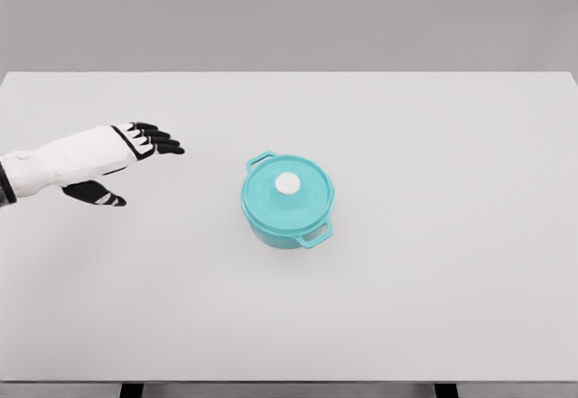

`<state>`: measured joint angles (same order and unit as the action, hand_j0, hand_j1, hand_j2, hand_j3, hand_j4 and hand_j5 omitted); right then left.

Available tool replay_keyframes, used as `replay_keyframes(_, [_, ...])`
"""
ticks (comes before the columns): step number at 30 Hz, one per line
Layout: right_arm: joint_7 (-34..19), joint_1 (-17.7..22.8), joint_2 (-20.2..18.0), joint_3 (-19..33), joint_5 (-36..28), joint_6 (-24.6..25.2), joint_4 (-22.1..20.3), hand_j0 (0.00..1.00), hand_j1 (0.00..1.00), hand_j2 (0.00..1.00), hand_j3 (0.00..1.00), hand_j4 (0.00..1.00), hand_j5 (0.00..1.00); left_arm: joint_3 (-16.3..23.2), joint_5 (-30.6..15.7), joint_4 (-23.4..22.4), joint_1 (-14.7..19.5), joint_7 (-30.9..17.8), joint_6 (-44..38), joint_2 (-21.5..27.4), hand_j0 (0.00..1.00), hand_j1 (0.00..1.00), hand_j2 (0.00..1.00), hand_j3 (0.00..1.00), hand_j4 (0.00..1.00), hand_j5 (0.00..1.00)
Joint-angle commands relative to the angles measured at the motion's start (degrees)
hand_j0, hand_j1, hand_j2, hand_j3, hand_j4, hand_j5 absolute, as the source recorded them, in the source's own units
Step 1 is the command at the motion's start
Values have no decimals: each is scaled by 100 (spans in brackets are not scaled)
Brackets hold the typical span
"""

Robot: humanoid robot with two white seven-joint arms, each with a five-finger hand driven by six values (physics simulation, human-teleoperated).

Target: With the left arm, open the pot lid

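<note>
1. White table (433,308) fills most of the head view, with a plain grey wall behind it and two dark leg tops showing at the lower edge.
2. Teal pot (287,201) stands upright near the table's middle, slightly left of centre. Two loop handles project from its rim, one toward the upper left and one toward the lower right.
3. Teal lid (289,198) sits closed on the pot, covering the whole opening; a round white knob (287,183) rises from its centre.
4. Left hand (126,154) enters from the left edge on a white forearm. Its black fingers (161,140) are extended and loosely spread toward the pot, the thumb hanging below; it holds nothing.
5. Hand and pot are well apart, with bare tabletop between them.
</note>
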<state>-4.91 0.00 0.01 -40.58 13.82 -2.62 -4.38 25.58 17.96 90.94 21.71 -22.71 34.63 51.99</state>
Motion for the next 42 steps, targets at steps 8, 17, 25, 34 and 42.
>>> replay_keyframes(8, [51,26,-1,6,-2,42,-1,100,100,100,100,100,100,70,68,99,61,-365,37,-119,100,100,100,100,100,100])
replay_keyframes(17, [51,26,-1,6,-2,51,-1,100,100,100,100,100,100,3304,-11,-675,2829,-1007,37,-233,100,100,100,100,100,100])
replay_keyframes(25, [51,26,-1,6,-2,51,-1,100,100,100,100,100,100,3919,-46,-586,4192,-1078,37,-1341,100,100,100,100,100,100])
replay_keyframes(34, [51,26,-1,6,-2,51,-1,100,100,100,100,100,100,3954,-143,-622,4183,-1060,37,-1824,100,100,100,100,100,100])
replay_keyframes(42, [51,26,-1,6,-2,51,-1,100,100,100,100,100,100,4069,-108,-648,4139,-1095,37,-1982,82,82,82,82,82,82])
